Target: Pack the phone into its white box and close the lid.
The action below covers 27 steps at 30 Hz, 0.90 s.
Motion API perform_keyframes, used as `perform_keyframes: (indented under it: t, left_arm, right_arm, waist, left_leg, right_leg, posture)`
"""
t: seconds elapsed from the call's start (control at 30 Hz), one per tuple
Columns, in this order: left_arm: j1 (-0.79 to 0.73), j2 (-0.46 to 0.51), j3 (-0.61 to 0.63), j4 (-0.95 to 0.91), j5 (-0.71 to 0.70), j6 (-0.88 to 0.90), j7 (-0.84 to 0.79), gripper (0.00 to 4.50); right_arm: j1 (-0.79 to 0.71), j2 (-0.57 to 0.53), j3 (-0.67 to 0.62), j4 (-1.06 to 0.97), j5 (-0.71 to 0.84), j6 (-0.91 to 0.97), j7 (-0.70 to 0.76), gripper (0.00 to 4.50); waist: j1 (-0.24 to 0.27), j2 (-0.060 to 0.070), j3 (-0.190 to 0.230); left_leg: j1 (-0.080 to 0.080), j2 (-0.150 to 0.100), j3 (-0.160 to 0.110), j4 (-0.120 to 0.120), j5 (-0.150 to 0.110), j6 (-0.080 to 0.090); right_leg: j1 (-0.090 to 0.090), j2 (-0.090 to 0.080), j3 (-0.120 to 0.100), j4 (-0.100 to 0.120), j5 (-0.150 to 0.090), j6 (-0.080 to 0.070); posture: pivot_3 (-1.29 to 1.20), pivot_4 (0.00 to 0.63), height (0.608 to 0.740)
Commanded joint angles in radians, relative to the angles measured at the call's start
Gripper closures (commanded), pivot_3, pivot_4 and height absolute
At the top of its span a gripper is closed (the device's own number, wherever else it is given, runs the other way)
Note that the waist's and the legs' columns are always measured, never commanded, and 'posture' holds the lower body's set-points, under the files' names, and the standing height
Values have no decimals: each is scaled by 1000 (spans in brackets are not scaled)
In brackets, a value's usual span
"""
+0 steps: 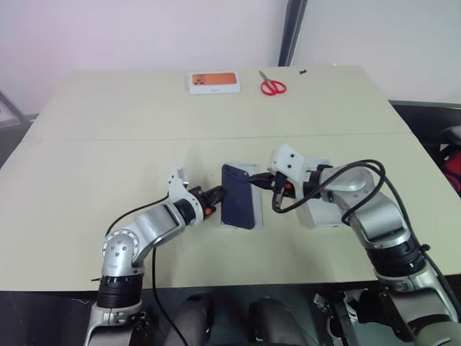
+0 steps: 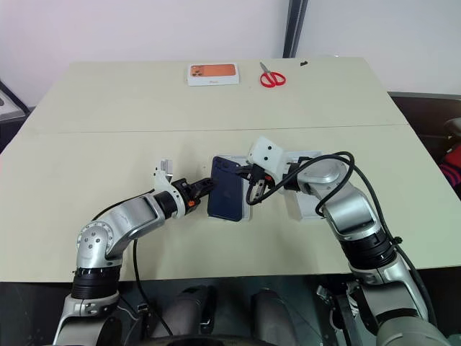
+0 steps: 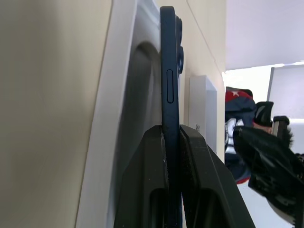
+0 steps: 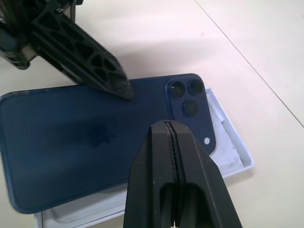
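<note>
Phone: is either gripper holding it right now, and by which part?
The left gripper pinches the phone by its long side edge, over the white box. The right gripper is shut, holding nothing.

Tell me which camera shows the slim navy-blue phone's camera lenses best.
The right wrist view: the slim navy-blue phone lies broadside, three lenses plain. The left wrist view shows it edge-on; the eye views show it small.
</note>
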Motion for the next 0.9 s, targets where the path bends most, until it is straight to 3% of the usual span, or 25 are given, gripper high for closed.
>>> perform_keyframes:
  t: [0.03,0.1,0.27,0.47,0.67,0.8,0.9]
  left_arm:
    - [-28,-3,-8,-17,-2,-14,-35,3545]
    - [-34,0,-7,-17,-10,-17,-37,2731]
    - [-44,26,-6,-25,-38,-4,-38,167]
    - [-52,151,-14,-58,7,52,-88,69]
    - [-59,336,-31,-102,184,127,-283,69]
    - [-43,476,-34,-169,437,71,-508,69]
    - [22,596,-64,-210,692,-65,-720,69]
  right_arm:
    - [2,-10,-1,-41,11,-16,-6,4500]
    - [3,-9,1,-43,12,-15,-7,4500]
    - [0,-12,6,-41,11,-15,-9,4500]
    - [2,-35,18,-40,-1,-28,-5,4500]
    - [-5,-32,45,-38,-3,-26,-10,4500]
    - [-53,4,81,-19,-16,30,-45,4500]
    - [-113,85,133,9,-51,88,-119,4500]
  waist:
    - [0,0,0]
    - [-1,0,0]
    - [-3,0,0]
    - [-5,0,0]
    - [-5,0,0]
    - [-7,1,0]
    - [-15,3,1]
  left_leg:
    - [0,0,0,0,0,0]
    - [0,0,0,0,0,0]
    - [0,0,0,0,0,0]
    - [0,0,0,-1,0,0]
    - [0,0,0,-1,0,0]
    - [0,0,0,-2,0,0]
    - [1,0,0,-4,1,-1]
  right_leg:
    - [0,0,0,0,0,0]
    - [0,0,0,0,0,0]
    - [0,0,0,0,0,0]
    - [0,0,0,0,0,0]
    - [0,0,0,0,0,0]
    - [-1,0,0,-1,0,0]
    - [-2,1,1,-1,0,-1]
  posture:
    - [0,150,740]
    - [0,150,740]
    - [0,150,740]
    - [0,150,740]
    - [0,150,740]
    - [0,150,740]
    - [0,150,740]
